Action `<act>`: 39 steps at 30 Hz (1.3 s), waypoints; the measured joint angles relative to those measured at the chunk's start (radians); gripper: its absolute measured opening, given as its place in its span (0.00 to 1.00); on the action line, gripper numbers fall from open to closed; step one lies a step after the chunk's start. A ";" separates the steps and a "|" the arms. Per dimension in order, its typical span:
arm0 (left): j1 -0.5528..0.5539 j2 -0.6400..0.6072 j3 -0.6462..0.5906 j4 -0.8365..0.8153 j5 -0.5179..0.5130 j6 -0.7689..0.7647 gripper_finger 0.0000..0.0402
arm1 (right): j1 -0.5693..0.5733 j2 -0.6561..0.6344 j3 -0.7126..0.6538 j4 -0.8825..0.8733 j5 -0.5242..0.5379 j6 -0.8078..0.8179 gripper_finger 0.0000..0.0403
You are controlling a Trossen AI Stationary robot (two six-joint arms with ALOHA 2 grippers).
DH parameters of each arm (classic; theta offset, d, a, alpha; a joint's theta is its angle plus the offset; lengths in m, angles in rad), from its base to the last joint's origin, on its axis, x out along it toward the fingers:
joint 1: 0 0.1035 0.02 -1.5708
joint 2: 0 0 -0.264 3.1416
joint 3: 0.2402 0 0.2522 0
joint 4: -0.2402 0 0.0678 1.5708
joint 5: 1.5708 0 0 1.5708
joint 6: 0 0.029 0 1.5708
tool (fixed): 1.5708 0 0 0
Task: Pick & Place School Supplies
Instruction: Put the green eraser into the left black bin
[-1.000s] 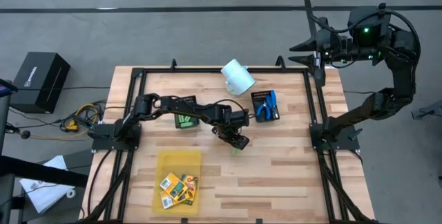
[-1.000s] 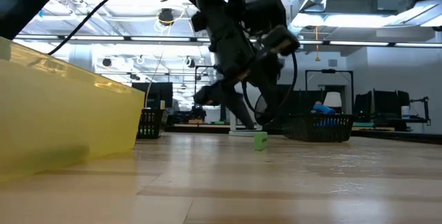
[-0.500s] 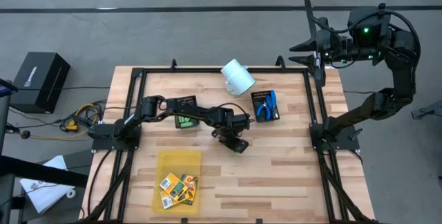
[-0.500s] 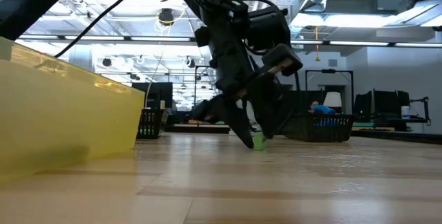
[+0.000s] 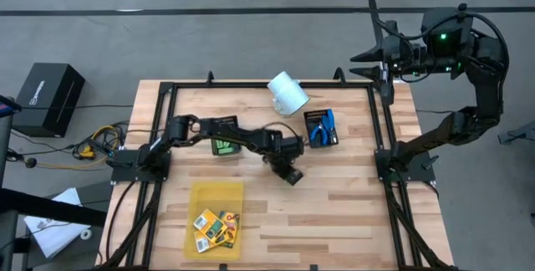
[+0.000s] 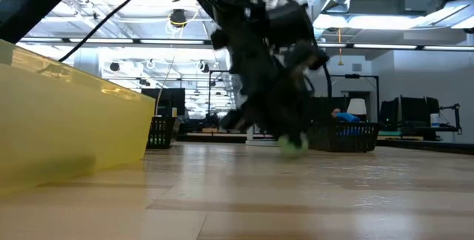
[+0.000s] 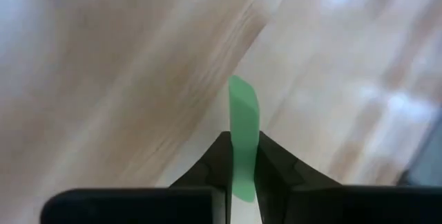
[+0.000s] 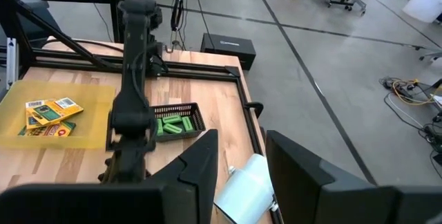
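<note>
The wooden desk [image 5: 334, 212] fills the middle of the high view, framed by black rails. The left arm reaches from its base at nine o'clock across to the desk's centre, where the left gripper [image 5: 288, 173] is down at the boards; in the left wrist view its two dark fingers [image 7: 215, 160] are clenched on a little light-green piece [image 7: 242, 137], which stands up between them with its lower end showing between the fingertips. From above the arm's head covers that piece entirely, and in the low view it is only a blurred green smudge [image 6: 291, 144] under the smeared dark gripper. The right arm waits off the desk at two o'clock, its right gripper [image 5: 366, 63] over the floor beyond the corner, its fingers [image 8: 200, 162] standing apart around nothing. At seven o'clock the yellow tray [image 5: 216, 196] holds the orange-yellow boxes [image 5: 215, 227], too small to count. The white cup [image 5: 287, 93] lies tipped at twelve o'clock. Just right of it a black mesh tray [image 5: 313, 120] holds the blue-handled tools [image 5: 322, 129]. Another mesh tray [image 8: 181, 109], mostly hidden under the left arm from above, shows more green pieces [image 8: 171, 125] in the right wrist view.
</note>
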 joint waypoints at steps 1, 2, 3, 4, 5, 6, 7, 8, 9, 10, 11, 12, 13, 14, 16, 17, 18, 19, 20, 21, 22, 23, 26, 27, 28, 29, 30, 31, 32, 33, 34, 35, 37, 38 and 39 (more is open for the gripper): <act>0.005 -0.024 0.000 0.010 -0.015 0.000 0.06 | -0.003 0.000 0.000 0.000 0.000 -0.001 0.28; 0.012 -0.051 0.000 0.022 -0.040 0.001 0.06 | -0.009 0.000 0.000 0.000 0.000 -0.003 0.28; 0.018 -0.078 0.004 0.030 -0.061 0.006 0.06 | -0.016 0.000 0.000 0.000 0.000 -0.003 0.28; 0.024 -0.104 0.004 0.035 -0.080 0.018 0.06 | -0.023 0.000 0.000 0.000 0.000 -0.003 0.28; 0.030 -0.127 0.004 0.028 -0.109 0.027 0.06 | -0.031 0.000 0.000 0.000 0.000 -0.003 0.28; 0.038 -0.151 0.004 0.026 -0.138 0.040 0.06 | -0.040 0.000 0.000 0.000 0.001 -0.003 0.28; 0.047 -0.177 0.003 0.014 -0.168 0.056 0.06 | -0.048 0.000 0.000 0.002 0.001 -0.003 0.28; 0.057 -0.202 0.002 0.006 -0.205 0.076 0.06 | -0.057 0.000 0.000 0.008 0.001 -0.003 0.28; 0.069 -0.233 0.002 0.006 -0.239 0.096 0.06 | -0.065 0.001 0.000 0.018 0.001 0.002 0.28; 0.082 -0.263 0.001 -0.003 -0.266 0.110 0.06 | -0.072 0.002 0.000 0.029 0.000 0.005 0.28; 0.098 -0.291 -0.008 0.002 -0.287 0.123 0.06 | -0.077 0.002 0.000 0.036 0.000 0.006 0.28; 0.115 -0.319 -0.025 0.002 -0.304 0.133 0.06 | -0.080 0.002 0.000 0.041 0.000 0.009 0.28; 0.135 -0.342 -0.051 -0.008 -0.322 0.136 0.06 | -0.082 0.002 0.000 0.047 0.000 0.012 0.28; 0.156 -0.365 -0.083 -0.011 -0.341 0.137 0.06 | -0.085 0.002 0.000 0.052 0.000 0.014 0.28; 0.198 -0.414 -0.158 -0.024 -0.362 0.138 0.06 | -0.086 0.002 0.000 0.053 0.000 0.025 0.28; 0.221 -0.447 -0.198 -0.022 -0.367 0.138 0.06 | -0.087 0.002 0.000 0.053 0.000 0.030 0.28; 0.244 -0.483 -0.239 -0.015 -0.371 0.138 0.06 | -0.087 0.002 0.000 0.053 0.000 0.037 0.28; 0.267 -0.518 -0.280 -0.013 -0.372 0.138 0.06 | -0.087 0.002 0.000 0.053 0.000 0.043 0.28; 0.290 -0.554 -0.324 -0.009 -0.372 0.138 0.06 | -0.087 0.002 0.000 0.053 0.000 0.047 0.28; 0.310 -0.586 -0.369 -0.006 -0.372 0.138 0.06 | -0.087 0.002 0.000 0.053 0.000 0.053 0.28; 0.329 -0.620 -0.414 -0.004 -0.372 0.138 0.06 | -0.087 0.002 0.000 0.053 0.000 0.057 0.28; 0.346 -0.659 -0.459 0.003 -0.372 0.138 0.06 | -0.087 0.002 0.000 0.053 0.000 0.063 0.28; 0.389 -0.796 -0.582 0.049 -0.370 0.135 0.06 | -0.087 0.002 0.000 0.058 0.000 0.086 0.28; 0.399 -0.839 -0.625 0.052 -0.368 0.127 0.06 | -0.087 0.002 0.000 0.065 0.000 0.092 0.28; 0.407 -0.878 -0.666 0.051 -0.369 0.112 0.06 | -0.087 0.002 0.000 0.073 0.000 0.097 0.28; 0.414 -0.915 -0.708 0.053 -0.370 0.097 0.06 | -0.087 0.002 0.000 0.083 0.000 0.100 0.28; 0.416 -0.953 -0.750 0.056 -0.369 0.081 0.06 | -0.087 0.002 0.000 0.094 0.000 0.103 0.28; 0.416 -0.991 -0.791 0.060 -0.368 0.072 0.06 | -0.087 0.002 0.000 0.103 0.000 0.107 0.28; 0.414 -1.025 -0.831 0.071 -0.360 0.058 0.06 | -0.087 0.004 0.000 0.113 0.000 0.110 0.28; 0.411 -1.054 -0.871 0.076 -0.349 0.039 0.06 | -0.087 0.008 0.000 0.123 0.000 0.110 0.28; 0.405 -1.079 -0.913 0.077 -0.332 0.018 0.06 | -0.087 0.010 0.000 0.131 0.000 0.110 0.28; 0.395 -1.098 -0.955 0.085 -0.316 -0.005 0.06 | -0.087 0.011 0.000 0.136 0.000 0.110 0.28; 0.368 -1.123 -1.030 0.129 -0.290 -0.047 0.06 | -0.087 0.023 0.000 0.147 0.000 0.111 0.28; 0.355 -1.134 -1.065 0.157 -0.279 -0.068 0.06 | -0.087 0.026 0.001 0.152 0.000 0.119 0.28; 0.341 -1.138 -1.098 0.188 -0.270 -0.088 0.06 | -0.087 0.031 0.000 0.152 0.001 0.129 0.28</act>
